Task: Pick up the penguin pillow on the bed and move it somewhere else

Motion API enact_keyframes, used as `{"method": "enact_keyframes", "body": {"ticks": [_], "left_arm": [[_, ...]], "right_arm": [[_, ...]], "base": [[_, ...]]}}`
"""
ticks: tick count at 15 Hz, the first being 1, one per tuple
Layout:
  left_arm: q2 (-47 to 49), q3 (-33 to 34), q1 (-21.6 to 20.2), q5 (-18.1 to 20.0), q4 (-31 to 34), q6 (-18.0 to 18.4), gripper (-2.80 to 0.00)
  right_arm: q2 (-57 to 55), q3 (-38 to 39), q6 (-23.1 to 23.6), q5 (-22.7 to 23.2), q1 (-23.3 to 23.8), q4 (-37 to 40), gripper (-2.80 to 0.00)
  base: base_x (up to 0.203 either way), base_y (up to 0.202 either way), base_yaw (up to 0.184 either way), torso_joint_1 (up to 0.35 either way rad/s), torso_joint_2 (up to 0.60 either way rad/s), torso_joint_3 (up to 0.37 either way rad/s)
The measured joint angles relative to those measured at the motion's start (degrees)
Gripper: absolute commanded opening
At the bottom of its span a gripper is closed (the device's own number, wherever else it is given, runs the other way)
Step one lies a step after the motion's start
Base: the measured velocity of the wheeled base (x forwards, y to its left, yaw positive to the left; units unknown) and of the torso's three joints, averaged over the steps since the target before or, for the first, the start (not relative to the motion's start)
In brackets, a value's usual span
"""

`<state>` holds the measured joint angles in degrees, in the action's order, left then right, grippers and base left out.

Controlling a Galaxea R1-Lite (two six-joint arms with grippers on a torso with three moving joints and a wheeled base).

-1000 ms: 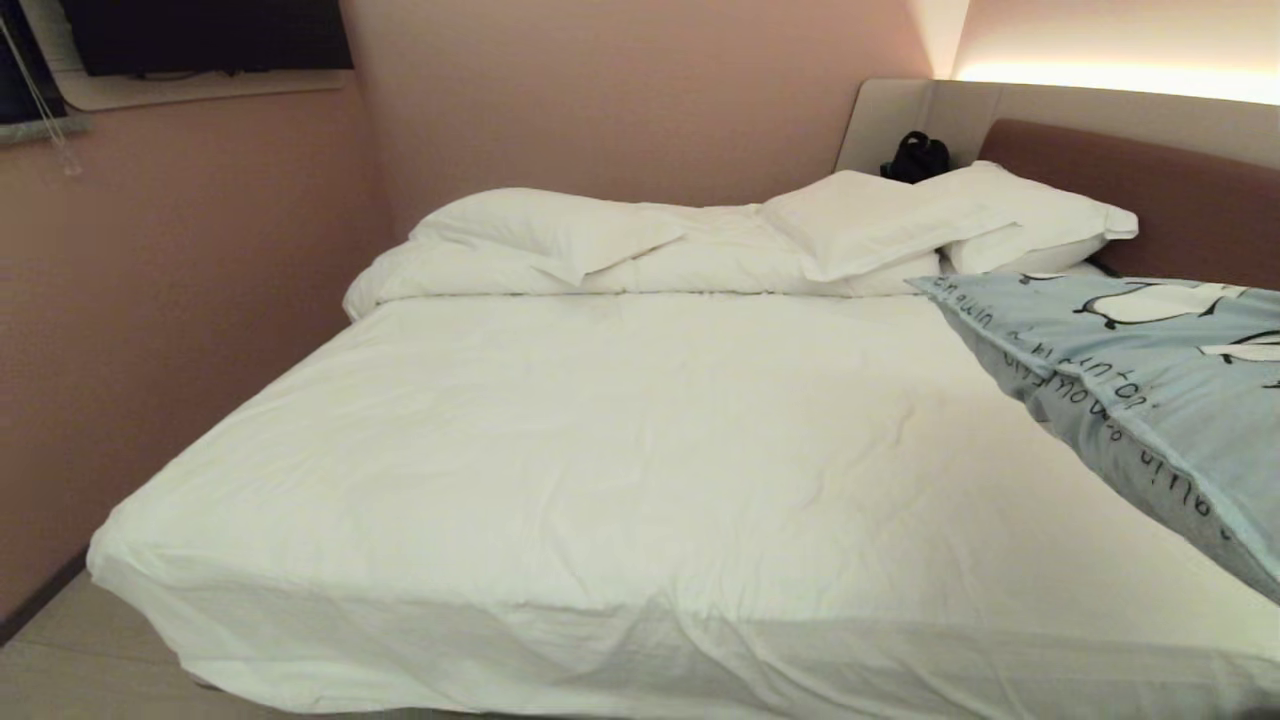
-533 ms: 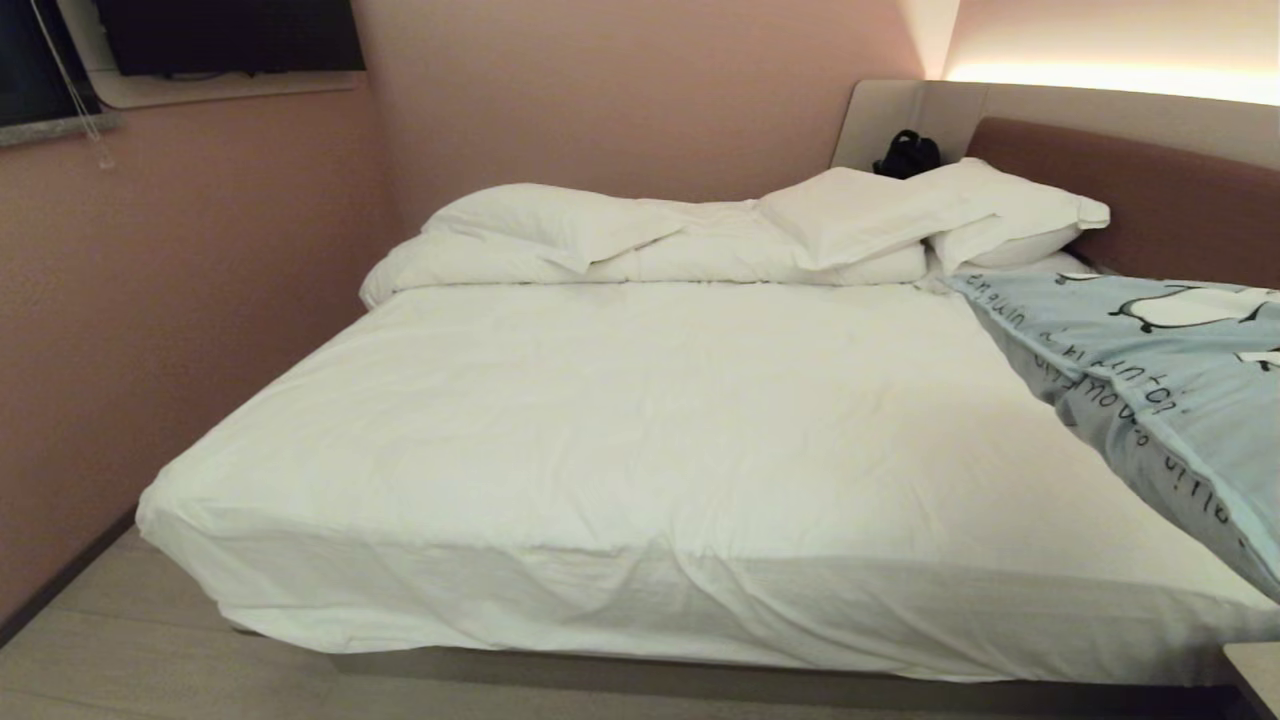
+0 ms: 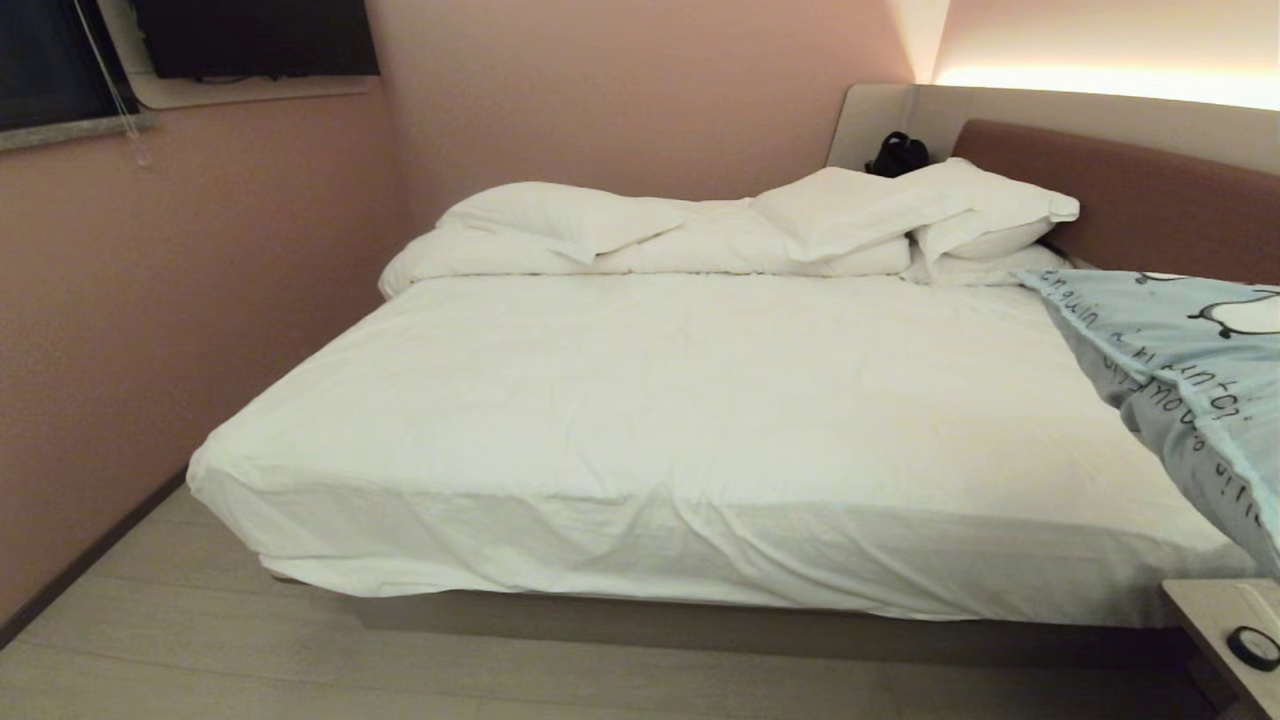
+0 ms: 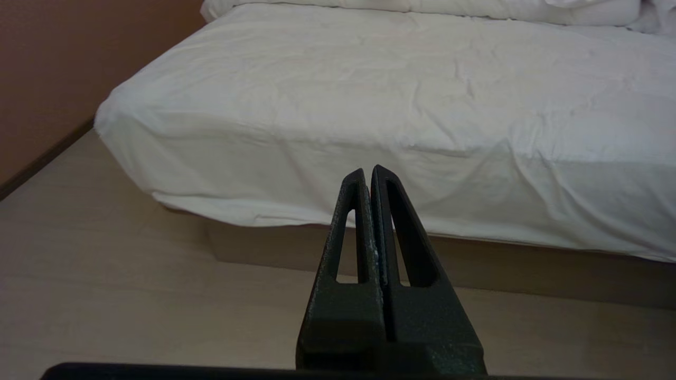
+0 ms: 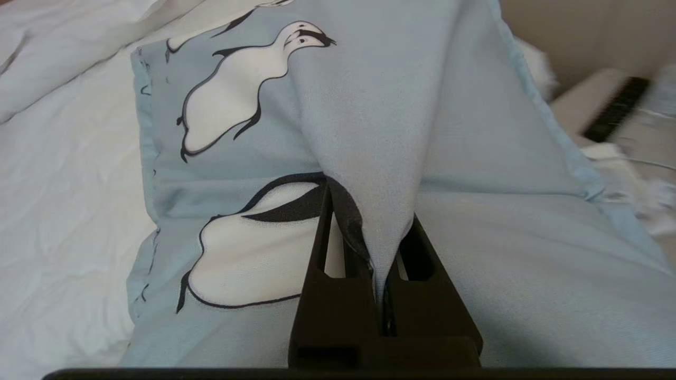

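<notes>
Right gripper (image 5: 377, 248): clamped on a pinched fold of the penguin pillow (image 3: 1190, 370), lifted at the bed's (image 3: 700, 400) right side. Left gripper (image 4: 369, 177): closed, empty, parked low by the near bed edge. Risk: thin fabric slipping free; pillow sweeping the nightstand (image 3: 1215, 620). Lettering: dark cursive, unreadable.

The penguin pillow (image 5: 237, 132) – pale blue, printed with black-outlined white penguins and dark cursive lettering along one edge – is pinched by a tented fold of its cover in the right gripper (image 5: 377, 232), draping away beyond the claw. Past it lies the bed (image 3: 650, 400) – white sheet, folded duvet, white pillows, brown headboard.
</notes>
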<state>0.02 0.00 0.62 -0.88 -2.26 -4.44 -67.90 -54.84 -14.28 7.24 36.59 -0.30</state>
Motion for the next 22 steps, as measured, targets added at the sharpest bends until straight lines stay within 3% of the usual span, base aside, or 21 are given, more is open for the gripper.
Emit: {"method": "enact_keyframes", "body": {"ticks": [4, 8, 15, 22], "left_arm": [[0.0, 0.0, 0.0, 0.0, 0.0, 0.0, -2.8], [0.0, 0.0, 0.0, 0.0, 0.0, 0.0, -2.8], [0.0, 0.0, 0.0, 0.0, 0.0, 0.0, -2.8], [0.0, 0.0, 0.0, 0.0, 0.0, 0.0, -2.8]], "right_arm": [[2.5, 1.3, 0.1, 0.0, 5.8, 0.2, -2.8], [5.2, 4.0, 0.4, -1.4, 9.7, -0.3, -2.8], [6.6, 7.2, -0.3, -9.5, 13.3, -0.3, -2.8], [6.7, 10.8, -3.4, -20.8, 15.9, -0.5, -2.8]], "base": [[-0.172, 0.0, -0.005, -0.002, 0.0, 0.003], [0.0, 0.0, 0.0, 0.0, 0.0, 0.0], [0.0, 0.0, 0.0, 0.0, 0.0, 0.0], [0.0, 0.0, 0.0, 0.0, 0.0, 0.0]]}}
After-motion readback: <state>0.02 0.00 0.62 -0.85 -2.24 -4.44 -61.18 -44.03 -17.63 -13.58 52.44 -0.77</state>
